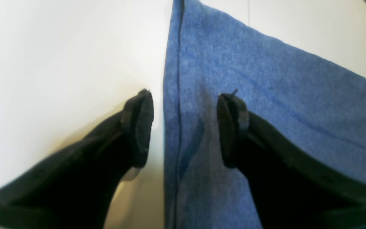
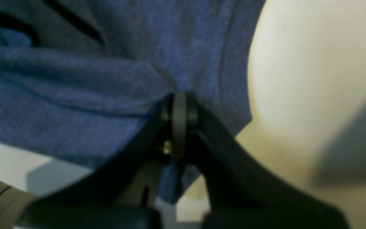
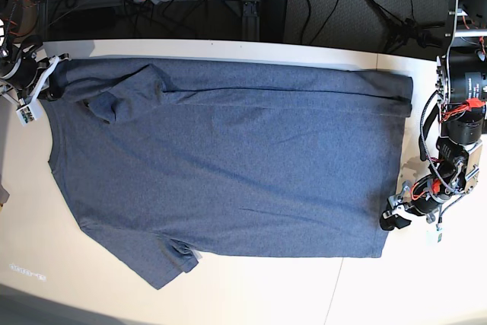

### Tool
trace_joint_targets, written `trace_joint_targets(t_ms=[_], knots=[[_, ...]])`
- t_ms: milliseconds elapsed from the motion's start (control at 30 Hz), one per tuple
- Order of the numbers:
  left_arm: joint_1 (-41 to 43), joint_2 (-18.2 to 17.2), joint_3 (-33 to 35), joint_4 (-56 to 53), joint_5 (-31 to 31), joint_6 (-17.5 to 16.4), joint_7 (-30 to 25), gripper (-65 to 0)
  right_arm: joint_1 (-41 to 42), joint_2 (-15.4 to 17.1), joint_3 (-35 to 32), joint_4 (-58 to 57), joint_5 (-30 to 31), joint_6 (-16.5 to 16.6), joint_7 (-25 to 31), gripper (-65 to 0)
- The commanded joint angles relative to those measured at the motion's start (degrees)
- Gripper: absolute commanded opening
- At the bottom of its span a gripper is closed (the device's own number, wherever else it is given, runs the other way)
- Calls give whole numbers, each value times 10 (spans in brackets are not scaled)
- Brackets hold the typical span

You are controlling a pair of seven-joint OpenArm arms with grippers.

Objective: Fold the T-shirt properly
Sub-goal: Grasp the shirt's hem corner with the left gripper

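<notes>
The T-shirt (image 3: 228,161) lies spread flat, plain side up, across the white desk (image 3: 380,294), its collar toward 9 o'clock and its hem toward 3 o'clock in the base view. One sleeve at 11 o'clock is folded over onto the body. The right hand (image 2: 179,119) is pinched together on a bunched fold of the fabric. The left hand (image 1: 184,127) has its fingers (image 1: 140,127) apart, straddling the stitched hem edge at 4 o'clock.
</notes>
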Motion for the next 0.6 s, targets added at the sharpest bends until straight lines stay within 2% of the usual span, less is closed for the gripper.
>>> trace_joint_targets(t_ms=[0, 233, 467, 567], knots=[[-12, 7, 1, 0, 14, -2, 24, -290, 1, 11, 6, 3, 2, 10, -2, -650], [-19, 47, 1, 0, 51, -2, 24, -290, 1, 11, 6, 3, 2, 10, -2, -650], [-19, 49, 1, 0, 80, -2, 4, -294, 1, 11, 6, 3, 2, 10, -2, -650], [-19, 48, 1, 0, 93, -2, -2, -356, 1, 11, 6, 3, 2, 10, -2, -650]])
